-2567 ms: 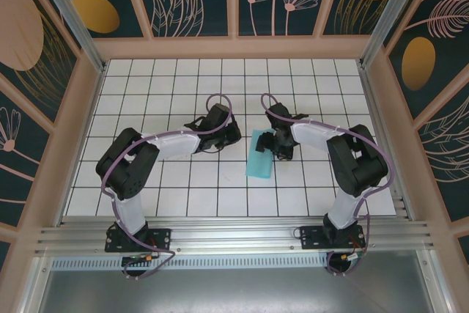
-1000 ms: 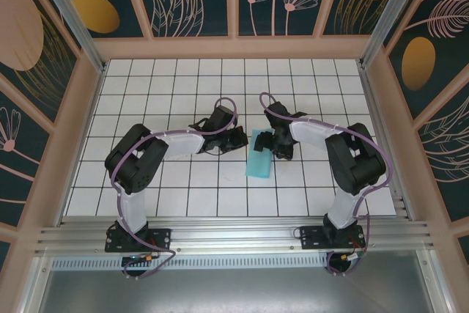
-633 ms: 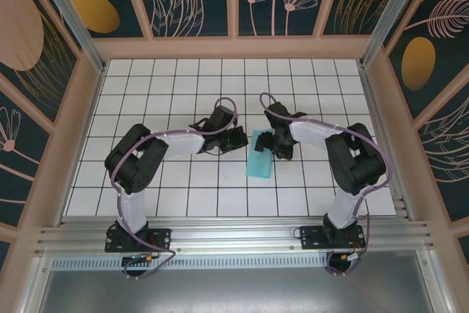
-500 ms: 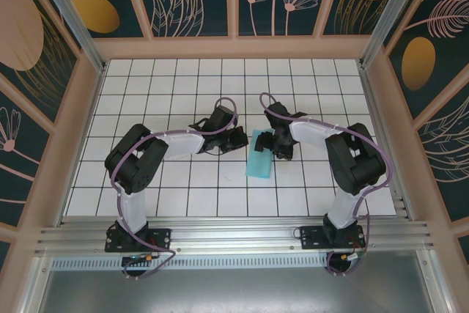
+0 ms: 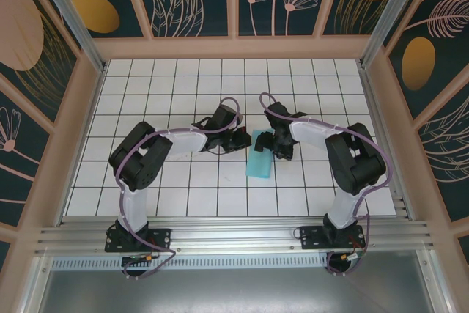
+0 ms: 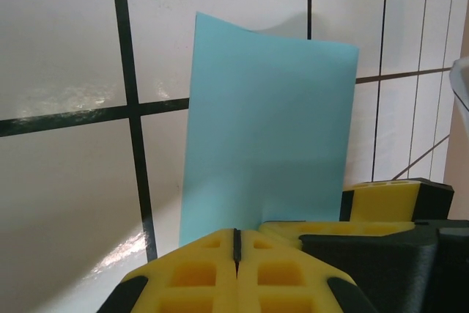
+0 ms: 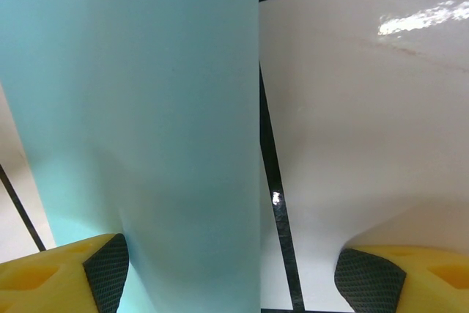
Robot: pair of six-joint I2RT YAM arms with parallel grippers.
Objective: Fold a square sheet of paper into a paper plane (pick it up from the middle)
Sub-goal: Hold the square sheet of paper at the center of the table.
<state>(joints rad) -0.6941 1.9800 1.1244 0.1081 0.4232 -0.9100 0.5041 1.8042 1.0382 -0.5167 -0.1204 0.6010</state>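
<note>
The light teal sheet of paper point(image 5: 259, 157) lies on the white grid table, folded into a long narrow rectangle rather than a pointed dart. My left gripper point(image 5: 240, 139) is shut with nothing in it, its tips just left of the sheet's far end. The left wrist view has the paper point(image 6: 267, 137) lying beyond the shut gripper point(image 6: 236, 234). My right gripper point(image 5: 270, 142) is open at the sheet's far right corner. In the right wrist view the paper point(image 7: 139, 122) runs between the spread jaws of the right gripper point(image 7: 234, 273), close to the left finger point(image 7: 102, 265).
The table point(image 5: 183, 196) is walled by wooden-framed panels on three sides, with a metal rail point(image 5: 234, 236) at the near edge. In the left wrist view one yellow finger of the right gripper point(image 6: 388, 196) is close beside my left fingertips.
My left gripper has moved right, closing most of the gap to the paper's far end. The right gripper and the paper have hardly moved.
</note>
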